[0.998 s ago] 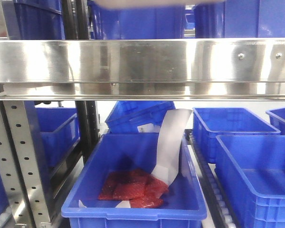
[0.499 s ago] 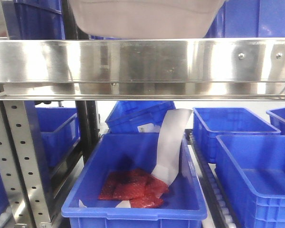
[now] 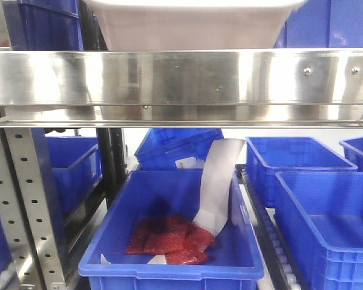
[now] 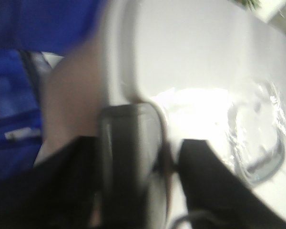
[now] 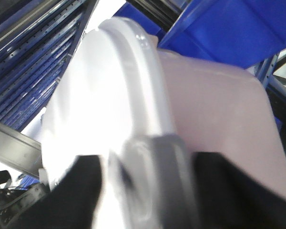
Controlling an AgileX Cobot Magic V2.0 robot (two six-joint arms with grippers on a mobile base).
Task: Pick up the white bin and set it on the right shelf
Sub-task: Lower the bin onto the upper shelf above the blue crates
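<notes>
The white bin (image 3: 187, 27) hangs just above and behind the front rail of the right shelf (image 3: 181, 77), a shiny steel rail with screws; only the bin's lower body and lip show at the top of the front view. In the blurred left wrist view my left gripper (image 4: 167, 176) is shut on the bin's rim, with the white lid (image 4: 195, 62) beyond it. In the right wrist view my right gripper (image 5: 157, 191) is shut on the bin's rim (image 5: 157, 162), between the white lid (image 5: 95, 95) and the beige side (image 5: 214, 105).
Blue crates (image 3: 42, 24) stand on the same shelf level either side of the bin. Below the rail is a blue crate (image 3: 169, 269) holding red packets and a white paper strip (image 3: 218, 181). More blue crates (image 3: 314, 211) stand right. A perforated upright (image 3: 30, 199) stands left.
The white bin has come down from the top edge of the front view: a blurred sliver, then its lower body, now its lip and body just above the rail.
</notes>
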